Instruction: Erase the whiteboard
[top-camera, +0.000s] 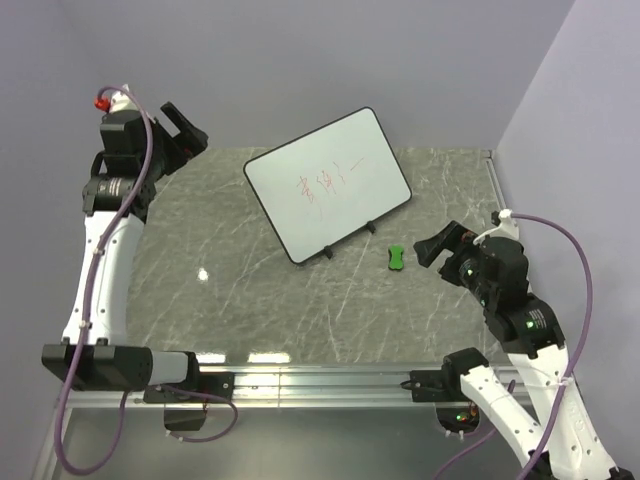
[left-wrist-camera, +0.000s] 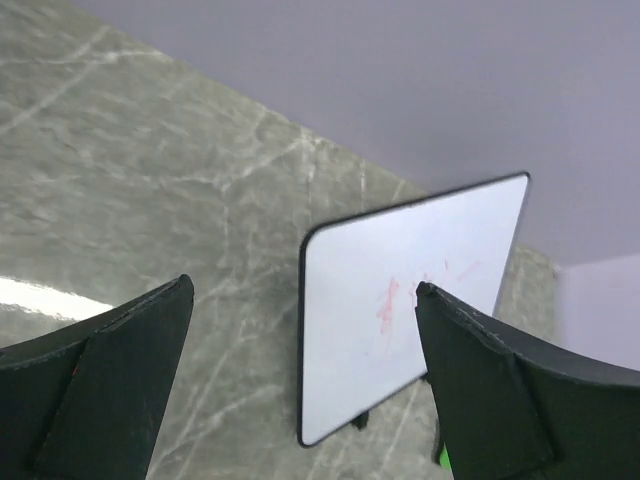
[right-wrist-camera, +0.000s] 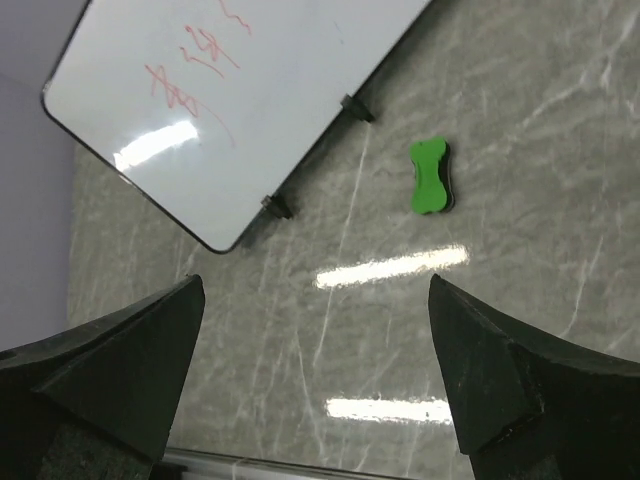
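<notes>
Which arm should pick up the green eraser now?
Right. The right gripper sits open, close to the green eraser on the table; the left gripper hangs far off, on the whiteboard's other side.

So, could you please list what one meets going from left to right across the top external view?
Left fingers → whiteboard → green eraser → right fingers.

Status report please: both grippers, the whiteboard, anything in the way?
Left gripper open, empty, raised far left. Right gripper open, empty, near green eraser. Whiteboard propped up, red writing not yet erased. Nothing in the way.
</notes>
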